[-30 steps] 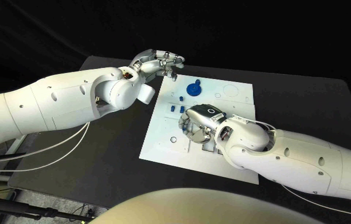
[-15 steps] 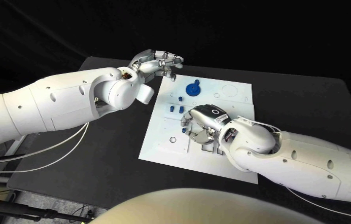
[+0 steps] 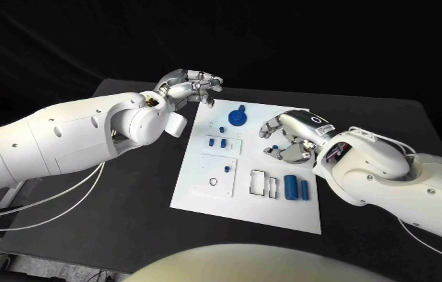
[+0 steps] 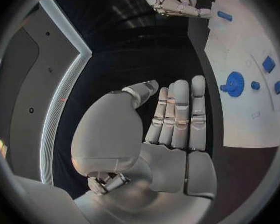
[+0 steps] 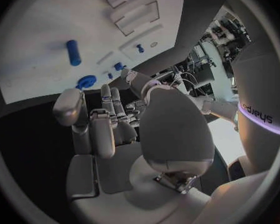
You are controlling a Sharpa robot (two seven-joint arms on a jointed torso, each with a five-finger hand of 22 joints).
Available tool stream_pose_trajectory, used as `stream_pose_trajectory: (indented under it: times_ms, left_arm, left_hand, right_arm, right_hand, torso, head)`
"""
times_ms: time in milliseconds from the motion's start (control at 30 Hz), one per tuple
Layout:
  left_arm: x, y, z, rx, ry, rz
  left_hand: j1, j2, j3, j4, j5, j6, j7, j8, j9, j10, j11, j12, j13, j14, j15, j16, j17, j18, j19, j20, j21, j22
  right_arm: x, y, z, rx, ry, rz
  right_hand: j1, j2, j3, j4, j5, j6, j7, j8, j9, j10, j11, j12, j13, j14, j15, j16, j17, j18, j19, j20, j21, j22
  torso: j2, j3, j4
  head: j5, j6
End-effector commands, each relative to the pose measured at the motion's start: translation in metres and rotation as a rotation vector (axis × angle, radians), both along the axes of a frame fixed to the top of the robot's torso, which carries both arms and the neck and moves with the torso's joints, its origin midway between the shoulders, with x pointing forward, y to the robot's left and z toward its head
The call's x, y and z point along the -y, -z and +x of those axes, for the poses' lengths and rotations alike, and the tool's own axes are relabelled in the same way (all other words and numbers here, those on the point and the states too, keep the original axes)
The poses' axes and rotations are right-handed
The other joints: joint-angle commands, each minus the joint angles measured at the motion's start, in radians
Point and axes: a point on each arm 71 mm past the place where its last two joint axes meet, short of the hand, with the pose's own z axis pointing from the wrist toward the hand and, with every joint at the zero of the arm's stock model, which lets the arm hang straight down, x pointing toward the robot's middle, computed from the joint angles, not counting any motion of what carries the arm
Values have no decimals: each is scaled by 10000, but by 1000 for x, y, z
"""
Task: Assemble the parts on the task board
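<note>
Board: the flat white rectangular task board [image 3: 241, 192] lies mid-frame in the head view on the black bench [image 3: 138, 186].
Parts: a round blue gear-shaped part [image 3: 241, 115] sits near the board's upper edge; two blue cylindrical parts [image 3: 296, 187] lie side by side at lower right — small blue pegs [image 3: 217, 142] stand at centre left.
Left hand: the silver left hand [image 3: 191, 85] hovers at the board's upper-left corner, fingers extended together, holding nothing.
Right hand: the silver right hand [image 3: 292, 138] hangs over the board's right half, fingers loosely curled — empty.

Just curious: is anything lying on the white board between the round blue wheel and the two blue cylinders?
Head view: between the blue wheel and the blue cylinders, the right hand hovers above a small blue peg on the task board.
</note>
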Motion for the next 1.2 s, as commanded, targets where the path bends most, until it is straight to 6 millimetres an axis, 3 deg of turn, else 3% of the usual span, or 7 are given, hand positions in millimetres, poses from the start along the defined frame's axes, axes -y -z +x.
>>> stream_pose_trajectory:
  times_ms: [33, 67, 133, 367, 600, 1067, 1200]
  left_arm:
    - [2, -1, -1, -6, 171, -89]
    - [2, -1, -1, -10, 181, -91]
    - [3, -1, -1, -24, 206, -93]
    - [3, 0, -1, -43, 238, -95]
    - [2, 0, -1, -71, 245, -90]
    - [3, 0, -1, -80, 249, -90]
    - [3, 0, -1, -84, 243, -86]
  left_hand:
    - [-75, 27, -18, 11, -49, -69, 6, 27, 16, -52, -2, 1, -14, -10, 4, -63, -11, 103, 43, -1, -44, -16]
    - [-75, 27, -18, 11, -49, -69, 6, 27, 16, -52, -2, 1, -14, -10, 4, -63, -11, 103, 43, -1, -44, -16]
    - [-75, 27, -18, 11, -49, -69, 6, 27, 16, -52, -2, 1, -14, -10, 4, -63, -11, 103, 43, -1, -44, -16]
    - [-75, 27, -18, 11, -49, -69, 6, 27, 16, -52, -2, 1, -14, -10, 4, -63, -11, 103, 43, -1, -44, -16]
    - [-75, 27, -18, 11, -49, -69, 6, 27, 16, -52, -2, 1, -14, -10, 4, -63, -11, 103, 43, -1, -44, -16]
    - [-55, 53, -16, 14, -61, -66, -1, 41, 22, -42, -8, 11, -14, -13, 0, -62, -19, 106, 50, -1, -67, -28]
    - [-55, 53, -16, 14, -61, -66, -1, 41, 22, -42, -8, 11, -14, -13, 0, -62, -19, 106, 50, -1, -67, -28]
  right_arm:
    - [16, 0, 6, -567, 432, -655]
    - [22, 0, 8, -561, 558, -874]
    - [30, 0, 12, -568, 727, -1264]
    - [38, 5, 20, -543, 819, -2080]
    - [34, 13, 21, -686, 706, -2321]
    - [17, 28, 24, -950, 400, -2260]
    - [15, 30, 24, -1002, 380, -2215]
  right_hand:
    - [161, 318, -1573, 307, 244, -262, -127, -203, -265, -282, -7, 6, -156, 411, 5, -96, -72, 39, 62, 13, -219, -137]
    - [524, 586, -2463, 542, 206, -309, -193, -260, -425, -349, 1, 5, -241, 415, 48, -104, -85, 54, 83, 19, -306, -188]
    - [1139, 764, -3575, 1200, -62, -418, -244, -360, -708, -453, 61, -34, -414, 391, 46, -166, -214, 63, 98, 56, -469, -277]
    - [1915, 771, -4118, 2212, -535, -381, -130, -413, -1066, -425, 62, -132, -688, 374, 55, -223, -354, 84, 126, 53, -682, -384]
    - [2400, 877, -4127, 2698, -551, -140, 13, -327, -1216, -123, -4, -57, -779, 391, 9, -196, -318, 78, 186, 17, -676, -361]
    - [2678, 1186, -3664, 2984, -536, 352, 57, -170, -1384, 562, -48, -25, -805, 443, -41, -94, -176, 29, 325, -38, -485, -212]
    - [2732, 1238, -3465, 3054, -561, 448, 23, -157, -1436, 723, -78, -44, -822, 453, -59, -69, -142, 20, 356, -53, -424, -164]
  torso:
    - [0, 0, -22]
    - [0, 1, -25]
    - [1, 6, -25]
    - [12, 8, 13]
    - [8, -9, -12]
    - [11, -10, 3]
    - [1, -8, -22]
  head:
    - [-95, 69]
    - [-100, 72]
    - [-124, 89]
    - [-161, 79]
    - [-141, 60]
    - [-154, 11]
    - [-148, -1]
